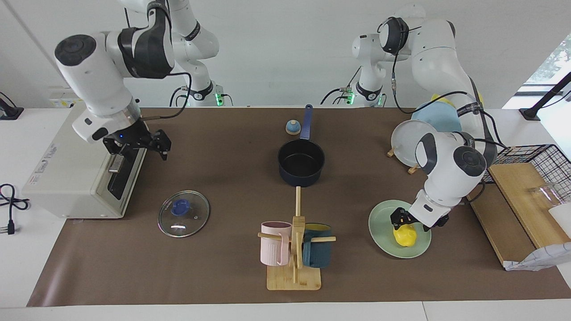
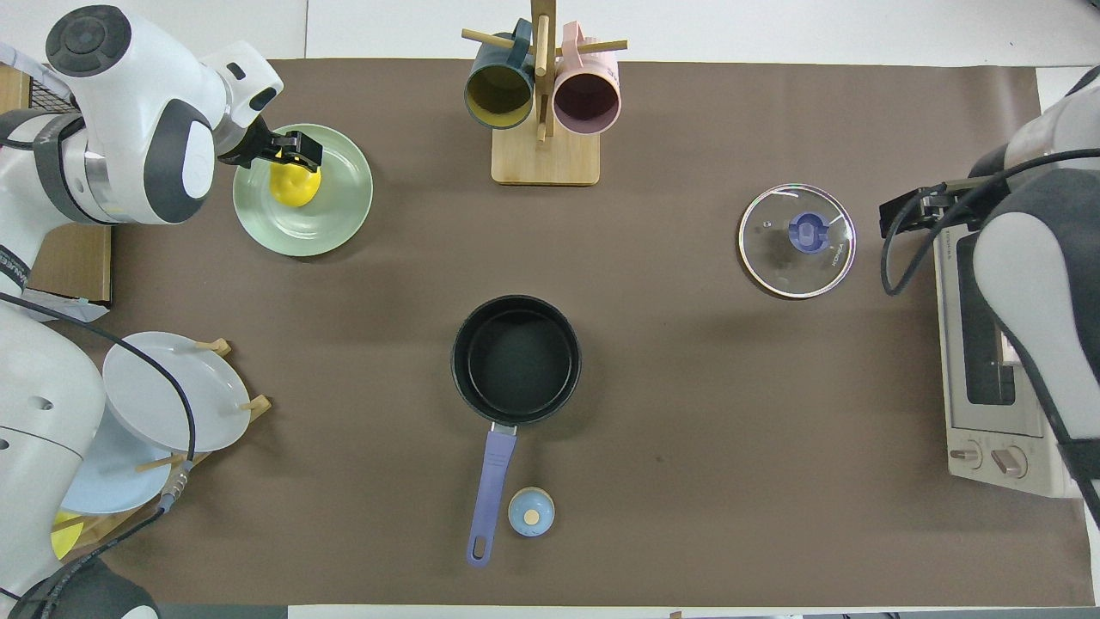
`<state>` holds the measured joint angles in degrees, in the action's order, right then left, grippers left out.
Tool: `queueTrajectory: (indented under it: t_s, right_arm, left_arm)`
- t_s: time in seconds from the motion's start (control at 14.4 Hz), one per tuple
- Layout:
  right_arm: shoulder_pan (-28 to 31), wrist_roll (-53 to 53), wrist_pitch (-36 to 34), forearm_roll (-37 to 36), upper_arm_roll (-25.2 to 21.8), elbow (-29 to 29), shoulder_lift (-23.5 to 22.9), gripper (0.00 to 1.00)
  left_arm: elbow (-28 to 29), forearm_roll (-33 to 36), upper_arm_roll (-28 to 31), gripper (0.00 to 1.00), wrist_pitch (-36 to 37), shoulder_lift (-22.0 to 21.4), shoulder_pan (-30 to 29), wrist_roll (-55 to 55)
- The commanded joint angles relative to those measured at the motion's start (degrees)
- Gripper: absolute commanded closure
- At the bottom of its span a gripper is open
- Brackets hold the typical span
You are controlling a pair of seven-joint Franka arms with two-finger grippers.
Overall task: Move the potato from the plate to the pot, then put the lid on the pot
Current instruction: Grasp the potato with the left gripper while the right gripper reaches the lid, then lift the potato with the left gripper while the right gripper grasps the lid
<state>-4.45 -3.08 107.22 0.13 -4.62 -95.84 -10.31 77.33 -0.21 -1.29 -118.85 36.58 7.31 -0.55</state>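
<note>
The yellow potato (image 1: pixel 405 236) lies on the mint-green plate (image 1: pixel 379 232) at the left arm's end of the table. My left gripper (image 1: pixel 409 222) is low over the potato, open, with a finger on each side of its top. The overhead view shows the gripper (image 2: pixel 294 153), the potato (image 2: pixel 295 184) and the plate (image 2: pixel 337 215). The navy pot (image 1: pixel 301 161) stands empty mid-table, handle toward the robots (image 2: pixel 516 359). The glass lid (image 1: pixel 183 213) lies flat toward the right arm's end (image 2: pixel 797 241). My right gripper (image 1: pixel 139 143) is open, in the air over the toaster oven's door edge (image 2: pixel 911 211).
A white toaster oven (image 1: pixel 76 174) stands at the right arm's end. A wooden mug rack (image 1: pixel 294 249) with two mugs stands farther from the robots than the pot. A small bell (image 1: pixel 292 127) sits beside the pot's handle. A plate rack (image 1: pixel 412 138) and a wooden board (image 1: pixel 517 196) are near the left arm.
</note>
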Motion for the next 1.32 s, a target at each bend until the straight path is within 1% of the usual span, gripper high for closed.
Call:
queueTrajectory:
  t_s: [0.0, 0.07, 0.14, 0.21, 0.28, 0.56, 0.69, 0.97, 1.04, 1.11, 1.18, 1.25]
  right_arm:
    - [-1.0, -1.0, 10.1, 1.1, 0.5, -5.0, -2.7, 0.0]
    - [-1.6, -0.8, 11.6, 1.1, 0.5, -6.1, -3.2, 0.0]
    - [-1.6, -0.1, 12.2, 1.8, 0.6, -6.2, -4.7, 0.0]
    - [-2.1, 0.5, 12.7, 4.2, 0.6, -6.0, -6.0, 0.0]
    - [-2.0, -0.1, 13.5, 4.4, 0.6, -6.1, -6.8, 0.0]
    - [-2.0, -5.7, 16.9, 4.3, 0.6, -6.3, -9.5, 0.0]
    - [-1.5, -6.1, 19.1, 4.3, 0.6, -6.2, -11.1, 0.0]
    - [-1.6, -6.1, 23.0, 4.7, 0.6, -6.2, -13.1, 0.0]
    - [-1.6, -6.1, 23.1, 4.7, 0.6, -6.3, -13.3, 0.0]
    - [-1.6, -6.1, 23.3, 4.7, 0.6, -6.3, -13.6, 0.0]
    - [-1.8, -6.1, 24.1, 4.8, 0.6, -6.3, -13.9, 0.0]
    - [-2.1, -6.1, 24.8, 4.8, 0.6, -6.7, -13.9, 0.0]
  left_arm:
    - [1.6, 1.2, 0.7, 0.0, -3.7, 0.4, 0.5, -0.4]
    - [2.0, 1.2, 0.7, 0.0, -4.6, 0.5, 0.5, -0.4]
    - [2.6, 1.2, 0.7, 0.0, -5.2, 0.5, 0.5, -0.4]
    - [3.4, 1.2, 0.7, 0.0, -6.4, 0.6, 0.5, -0.3]
    - [4.4, 1.1, 0.7, 0.0, -7.9, 0.5, 0.6, -0.3]
    - [5.1, 1.2, 0.8, 0.0, -8.8, 0.5, 0.8, -0.3]
    - [5.5, 1.3, 0.8, 0.0, -9.0, 0.4, 0.9, -0.3]
    - [6.9, 1.8, 0.9, 0.0, -10.1, 0.1, 0.9, -0.3]
    - [6.7, 1.8, 0.9, 0.04, -9.9, 0.2, 0.8, -0.3]
    - [6.4, 1.8, 0.9, 0.22, -9.6, 0.1, 0.6, -0.4]
    - [6.4, 1.7, 0.8, 0.49, -9.9, 0.1, 0.6, -0.4]
    - [6.5, 1.6, 0.8, 0.7, -10.2, 0.1, 0.6, -0.4]
